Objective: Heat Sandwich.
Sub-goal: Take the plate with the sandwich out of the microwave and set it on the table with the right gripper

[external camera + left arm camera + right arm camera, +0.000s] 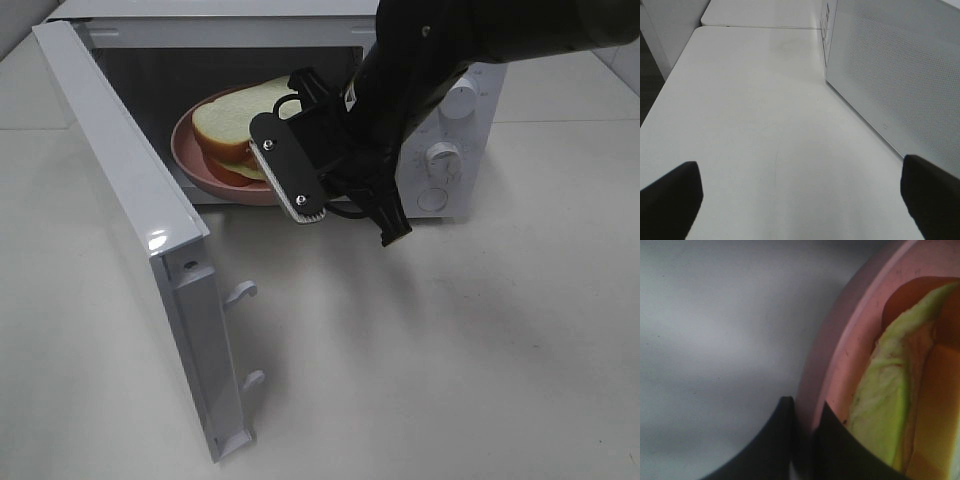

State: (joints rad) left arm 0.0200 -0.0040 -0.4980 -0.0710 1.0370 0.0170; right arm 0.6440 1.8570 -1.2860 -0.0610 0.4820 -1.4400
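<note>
Sandwich (238, 122) sits on a pink plate (200, 165) inside the open white microwave (440, 100), door (130, 200) swung wide. The right gripper (802, 435) reaches into the cavity, jaws clenched on the plate's rim, with green filling showing close by in its wrist view. The left gripper (800, 200) hangs over the white table (765, 125) beside the microwave, jaws spread wide and holding nothing.
</note>
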